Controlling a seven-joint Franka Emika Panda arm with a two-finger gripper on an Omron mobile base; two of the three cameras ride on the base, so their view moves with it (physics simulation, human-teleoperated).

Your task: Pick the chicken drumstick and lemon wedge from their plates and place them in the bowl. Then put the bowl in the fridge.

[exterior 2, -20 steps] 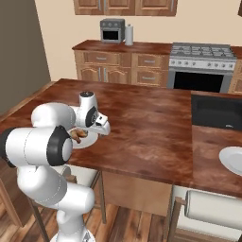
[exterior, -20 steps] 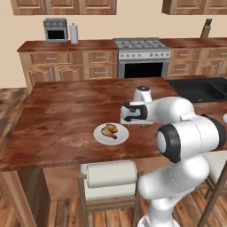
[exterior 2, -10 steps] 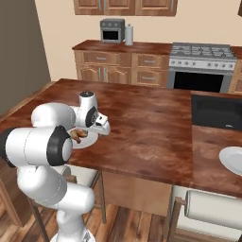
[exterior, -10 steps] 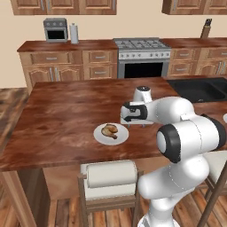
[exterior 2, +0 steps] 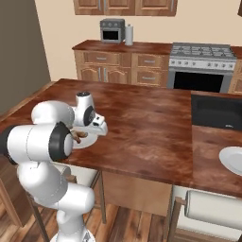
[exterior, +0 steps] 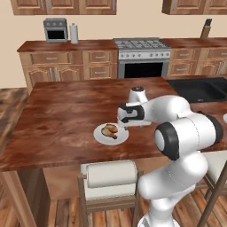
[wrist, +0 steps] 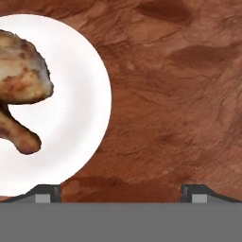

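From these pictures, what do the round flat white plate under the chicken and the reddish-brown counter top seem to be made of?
The round flat white plate looks like glazed ceramic, though it could be plastic: plain white, smooth, no pattern. The reddish-brown counter top looks like polished wood: dark grain streaks and a soft sheen. The golden-brown chicken drumstick has a lumpy, browned, roasted skin.
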